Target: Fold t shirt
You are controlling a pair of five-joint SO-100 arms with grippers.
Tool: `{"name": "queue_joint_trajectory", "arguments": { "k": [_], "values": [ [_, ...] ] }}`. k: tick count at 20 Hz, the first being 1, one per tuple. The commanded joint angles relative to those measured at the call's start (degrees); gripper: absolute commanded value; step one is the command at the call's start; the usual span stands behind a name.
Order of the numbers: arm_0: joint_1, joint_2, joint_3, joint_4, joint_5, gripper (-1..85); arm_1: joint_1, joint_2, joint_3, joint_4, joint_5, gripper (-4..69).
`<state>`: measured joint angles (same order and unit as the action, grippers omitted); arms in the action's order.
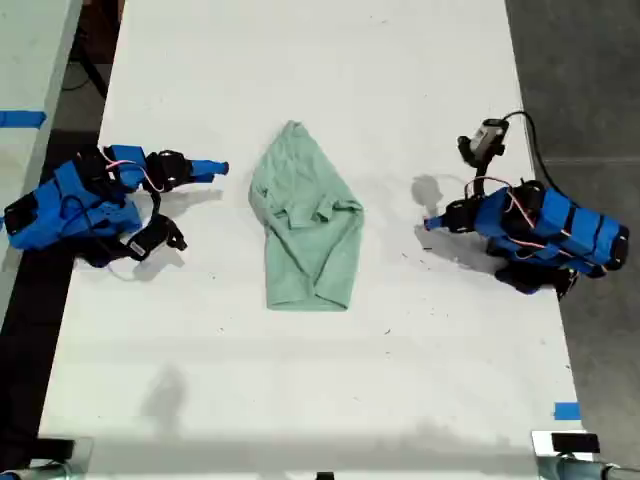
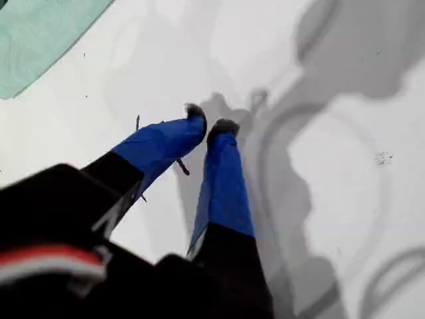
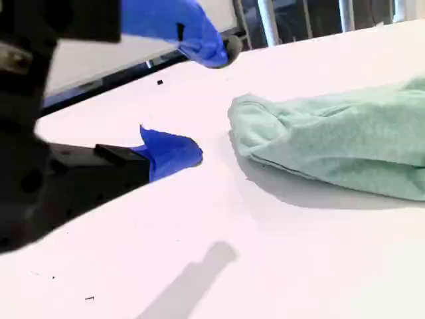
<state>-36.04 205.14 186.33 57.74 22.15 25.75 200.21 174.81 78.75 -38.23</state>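
In the exterior view, the shirt [image 1: 305, 222] lies folded at the centre of the table [image 1: 420, 70]. In the first wrist view, my first gripper [image 2: 206, 126] is nearly closed, empty, shirt at frame's upper left. In the second wrist view, my second gripper [image 3: 199, 100] gapes empty beside the shirt.

White worktop [image 1: 330, 400], long, matte. T shirt [image 1: 305, 220] lies bundled at its middle, well clear of every edge. Blue tape [image 1: 566, 411], possibly, on one long edge.
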Motion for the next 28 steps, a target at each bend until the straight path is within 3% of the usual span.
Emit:
{"name": "queue_joint_trajectory", "arguments": {
  "k": [1, 10, 12, 13, 15, 18, 20, 21, 22, 24, 25, 26, 27, 28],
  "values": [
    [1.32, 0.35, 2.29, 0.09, -1.67, 15.3, -1.49, 0.62, 2.37, -0.26, -0.26, 1.8],
    [0.97, 0.35, 2.29, 0.09, -1.85, 15.2, -2.2, 0.62, 2.37, -0.26, -0.18, 1.8],
    [0.97, 0.35, 2.29, 0.09, -1.85, 15.2, -2.37, 0.7, 2.2, -0.09, 3.52, 2.4],
    [0.79, 0.35, 2.29, 0.09, -2.81, 17.8, -4.57, 0.7, 1.58, 0.62, 6.59, 2.4],
    [1.14, 0.79, 2.29, 0.0, -6.33, 34.6, -6.77, 0.7, 1.76, 0.62, 7.21, 1.0],
    [4.75, 0.79, 2.29, -0.09, -15.38, 45.2, -13.1, 0.7, 1.85, 0.62, 7.12, 0.8],
    [5.89, 0.79, 2.29, -0.44, -16.17, 35.4, -12.57, 0.7, 1.85, 0.62, 7.29, 5.0],
    [6.68, 0.79, 2.29, -1.49, -17.49, 27.7, -12.3, 0.7, 1.85, 0.62, 6.5, 2.4],
    [8.35, 0.88, 2.29, -4.39, -16.52, 0.4, -12.3, 0.7, 1.85, 0.62, 6.86, 0.3],
    [11.43, 0.88, 2.11, -4.66, -16.44, -0.2, -14.06, 0.7, 1.05, 0.09, 7.91, 4.6],
    [15.56, 0.88, 2.02, -5.71, -16.0, 7.6, -17.58, 0.7, -0.44, -3.25, 6.06, 11.4],
    [17.84, 0.88, 1.32, -10.63, -15.12, 10.2, -19.6, 0.0, -2.72, -4.92, 10.2, 20.7],
    [20.48, -0.26, -1.85, -13.27, -15.47, 14.5, -20.83, -5.98, -7.38, -5.45, 15.12, 24.8],
    [21.62, -5.89, -7.65, -11.95, -16.7, 16.0, -22.68, -17.4, -14.68, -6.42, 18.28, 27.5]
  ]
}}
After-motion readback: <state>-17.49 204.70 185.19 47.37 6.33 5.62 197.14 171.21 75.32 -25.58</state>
